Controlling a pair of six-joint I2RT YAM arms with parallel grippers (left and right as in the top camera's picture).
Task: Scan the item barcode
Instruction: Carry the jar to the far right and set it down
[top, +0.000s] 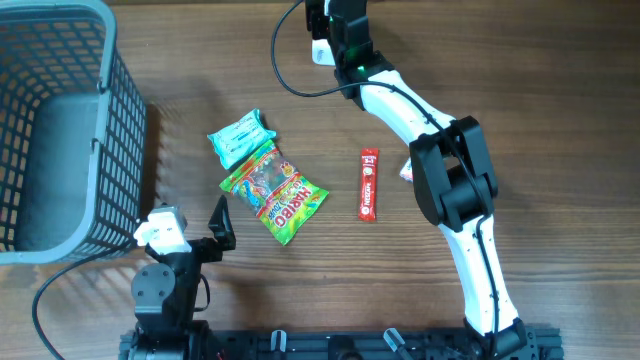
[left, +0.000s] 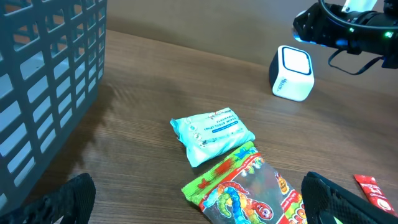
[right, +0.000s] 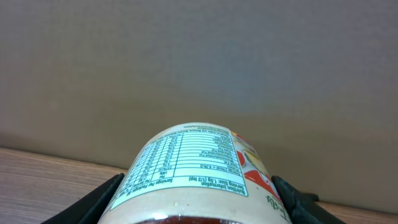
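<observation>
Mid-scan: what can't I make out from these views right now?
- Barcode on the jar in the right gripper: the right wrist view shows only the nutrition label, and the bottom edge cuts the jar off.
- Jar in the overhead view: hidden under the right arm at the top edge.
- Red packet print: cut by the frame corner in the left wrist view, too small to read overhead.

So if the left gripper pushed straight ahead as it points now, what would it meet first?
Probably the back wall, after passing over the gummy candy bag lying just ahead of the open left gripper; the tissue pack lies beyond it.
</observation>
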